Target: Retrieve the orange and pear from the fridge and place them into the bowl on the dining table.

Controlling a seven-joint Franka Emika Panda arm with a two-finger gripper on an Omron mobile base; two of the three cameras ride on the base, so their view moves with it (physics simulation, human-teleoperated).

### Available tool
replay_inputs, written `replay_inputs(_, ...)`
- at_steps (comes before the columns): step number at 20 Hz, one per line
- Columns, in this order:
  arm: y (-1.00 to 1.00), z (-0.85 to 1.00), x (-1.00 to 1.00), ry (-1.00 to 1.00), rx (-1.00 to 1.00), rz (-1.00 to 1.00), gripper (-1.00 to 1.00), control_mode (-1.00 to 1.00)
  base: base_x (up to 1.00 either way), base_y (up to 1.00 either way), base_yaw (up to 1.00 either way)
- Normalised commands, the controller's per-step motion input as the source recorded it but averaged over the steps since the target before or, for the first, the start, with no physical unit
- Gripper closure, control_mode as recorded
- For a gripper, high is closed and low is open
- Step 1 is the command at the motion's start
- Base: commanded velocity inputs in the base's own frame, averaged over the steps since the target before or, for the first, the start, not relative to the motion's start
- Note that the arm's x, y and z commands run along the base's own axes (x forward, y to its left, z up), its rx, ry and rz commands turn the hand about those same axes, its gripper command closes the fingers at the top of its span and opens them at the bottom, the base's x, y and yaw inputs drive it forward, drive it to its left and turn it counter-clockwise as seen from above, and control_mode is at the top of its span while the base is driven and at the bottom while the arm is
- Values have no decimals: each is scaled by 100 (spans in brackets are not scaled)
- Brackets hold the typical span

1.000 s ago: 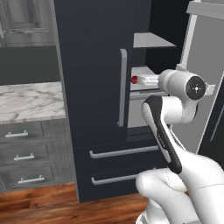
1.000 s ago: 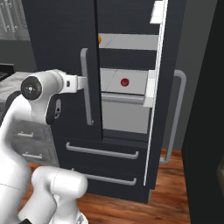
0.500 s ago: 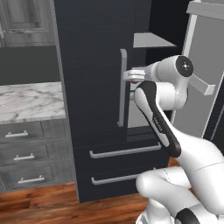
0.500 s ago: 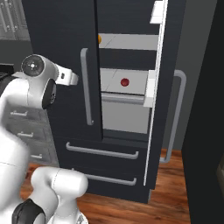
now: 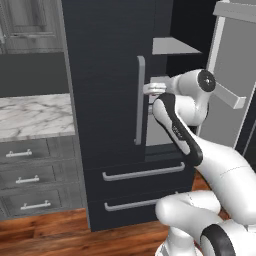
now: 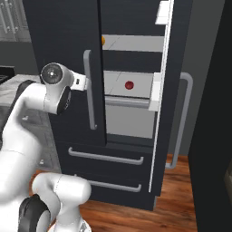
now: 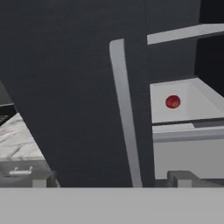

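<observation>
Fridge (image 6: 68, 36) right door open — orange (image 6: 103, 40) on upper shelf
Gripper (image 7: 111, 177) spread wide (nothing held), facing closed door's handle (image 7: 124, 109) — small red object (image 7: 173, 102) on lower shelf.

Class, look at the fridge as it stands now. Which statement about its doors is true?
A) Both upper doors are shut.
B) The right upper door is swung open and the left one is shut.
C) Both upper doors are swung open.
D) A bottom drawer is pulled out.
B: the fridge has its right door swung out, baring light-grey shelves with a small red round object, while the left door stays flush and both drawers sit closed.
</observation>
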Motion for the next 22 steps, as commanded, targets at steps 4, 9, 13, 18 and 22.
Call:
replay_inputs(4,-5,-7,85,11,0,0,-100,-100,0,0,0)
replay_inputs(9,3,0,71,9,-1,0,-100,-100,0,0,0)
replay_inputs(13,0,-12,71,0,0,0,-100,-100,0,0,0)
replay_inputs(18,0,-39,75,-1,-1,0,-100,-100,0,0,0)
replay_inputs(22,3,-44,76,-3,-4,0,-100,-100,0,0,0)
